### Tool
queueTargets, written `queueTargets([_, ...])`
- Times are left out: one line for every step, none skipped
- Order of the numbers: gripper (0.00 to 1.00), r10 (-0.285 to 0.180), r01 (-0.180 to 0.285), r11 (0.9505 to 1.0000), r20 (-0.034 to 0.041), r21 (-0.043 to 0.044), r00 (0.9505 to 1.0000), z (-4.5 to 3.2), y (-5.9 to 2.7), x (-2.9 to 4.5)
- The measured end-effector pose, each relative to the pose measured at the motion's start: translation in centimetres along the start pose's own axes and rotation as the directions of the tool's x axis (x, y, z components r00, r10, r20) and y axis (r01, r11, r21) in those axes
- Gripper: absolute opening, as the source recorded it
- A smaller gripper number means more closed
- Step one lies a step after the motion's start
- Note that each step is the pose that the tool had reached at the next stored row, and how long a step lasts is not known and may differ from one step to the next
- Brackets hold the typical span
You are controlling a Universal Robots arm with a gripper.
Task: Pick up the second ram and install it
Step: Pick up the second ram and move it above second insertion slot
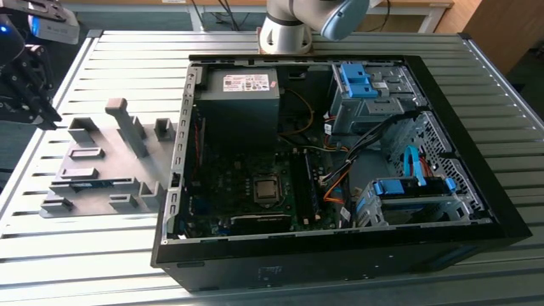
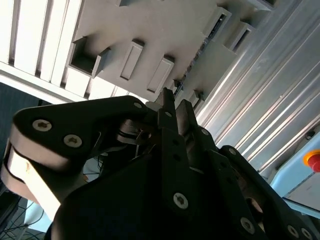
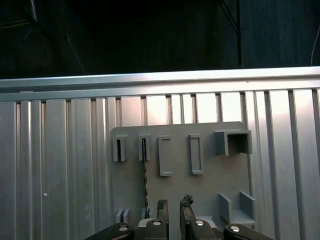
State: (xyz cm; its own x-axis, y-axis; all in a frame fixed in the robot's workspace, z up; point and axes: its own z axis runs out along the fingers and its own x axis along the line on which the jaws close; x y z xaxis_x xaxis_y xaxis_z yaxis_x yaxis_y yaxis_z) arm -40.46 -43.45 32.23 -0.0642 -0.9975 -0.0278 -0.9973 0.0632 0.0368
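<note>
Gripper (image 3: 174,204) clear of the second ram (image 3: 145,175)

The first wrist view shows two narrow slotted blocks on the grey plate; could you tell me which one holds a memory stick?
The block beside the longer frames: the second ram runs edge-on from its slot; none runs from its neighbour.
</note>
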Motion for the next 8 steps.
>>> queueTargets([0.24, 0.0, 0.0, 1.0, 0.0, 0.0, 1.0, 0.05, 0.0, 0.0])
queueTargets([0.24, 0.0, 0.0, 1.0, 0.0, 0.0001, 1.0, 0.12, 0.0, 0.0])
queueTargets([0.24, 0.0, 0.0, 1.0, 0.0, 0.0, 1.0, 0.17, 0.0, 0.01])
queueTargets([0.24, 0.0, 0.0, 1.0, 0.0, 0.0, 1.0, 0.23, -0.01, 0.01])
queueTargets([0.24, 0.0, 0.0, 1.0, 0.0, 0.0, 1.0, 0.28, -0.01, 0.01])
queueTargets([0.24, 0.0, 0.0, 1.0, 0.0, 0.0001, 1.0, 0.35, -0.01, 0.01])
queueTargets([0.24, 0.0, 0.0, 1.0, 0.0, 0.0, 1.0, 0.4, -0.01, 0.01])
queueTargets([0.24, 0.0, 0.0, 1.0, 0.0, 0.0, 1.0, 0.46, -0.02, 0.01])
